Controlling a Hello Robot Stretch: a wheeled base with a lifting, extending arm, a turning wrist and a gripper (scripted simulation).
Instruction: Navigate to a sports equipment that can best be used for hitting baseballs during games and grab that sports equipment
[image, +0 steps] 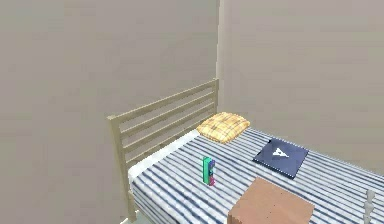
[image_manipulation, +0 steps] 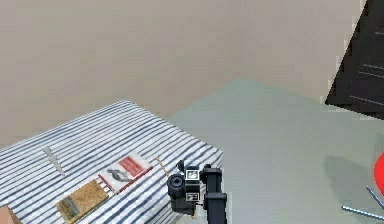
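Note:
A thin pale stick (image_manipulation: 52, 160) lies on the striped bed (image_manipulation: 120, 130) at the arm side view's left; whether it is a bat cannot be told. The arm (image_manipulation: 215, 207) rises from the bottom edge. My gripper (image_manipulation: 173, 184) sits at the bed's near corner, next to a red and white booklet (image_manipulation: 125, 170). With the bed cover behind the gripper's far end, I cannot tell whether it holds anything.
In the forward view the striped bed (image: 180, 175) has a slatted headboard (image: 165, 120), a yellow pillow (image: 224, 127), a dark flat book (image: 281, 155), a small green and red upright thing (image: 209, 170) and a brown box (image: 275, 205). Grey floor (image_manipulation: 270, 130) stretches toward a dark door (image_manipulation: 360, 70). A red thing (image_manipulation: 380, 170) lies at the right edge.

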